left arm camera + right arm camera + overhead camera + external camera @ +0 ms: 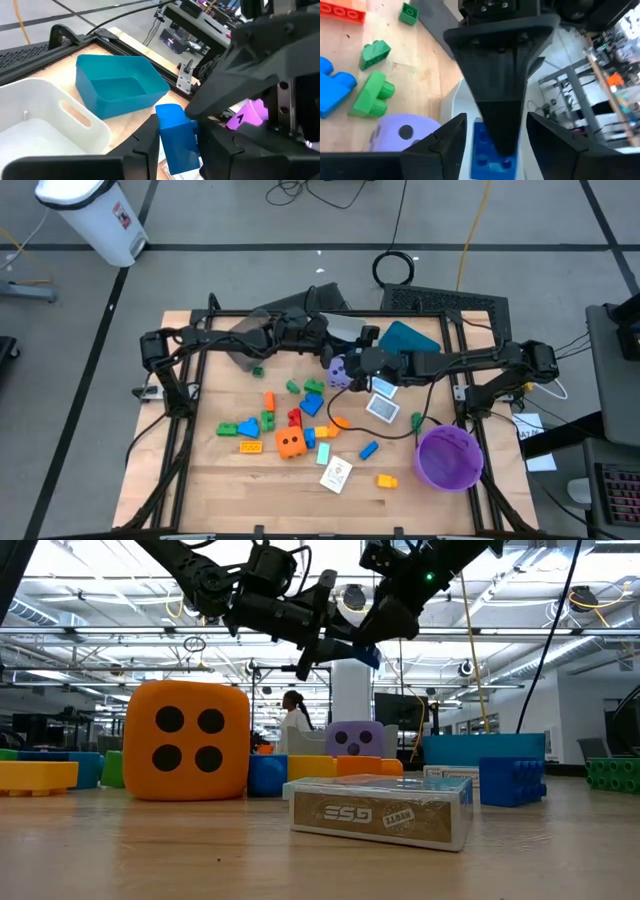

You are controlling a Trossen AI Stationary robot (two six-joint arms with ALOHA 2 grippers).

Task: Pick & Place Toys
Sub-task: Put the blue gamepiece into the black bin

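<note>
A blue block (176, 135) hangs in the air over the table's far middle, between my two grippers, which meet tip to tip. My left gripper (177, 131), reaching in from the table's left, is shut on it. My right gripper (492, 142), coming from the right, stands open with a finger on either side of the same block (490, 150) and a thin gap showing. Below them lie a purple die (338, 372), an orange die (291, 443), small white-blue cards (337, 474) and several loose coloured blocks (262, 420) on the wooden table (230, 480). My left gripper pinches the blue block by two opposite sides (165, 142) between its two fingers. The fingers come nearly level from the table's left. The block stands upright between them, lifted clear of the table and the bins.
A teal bin (117, 87) and a pale grey bin (45, 120) stand just beyond and below the grippers at the table's far side. A purple round bowl (447, 457) sits at the near right. A black cable (385, 430) runs across the table's middle.
</note>
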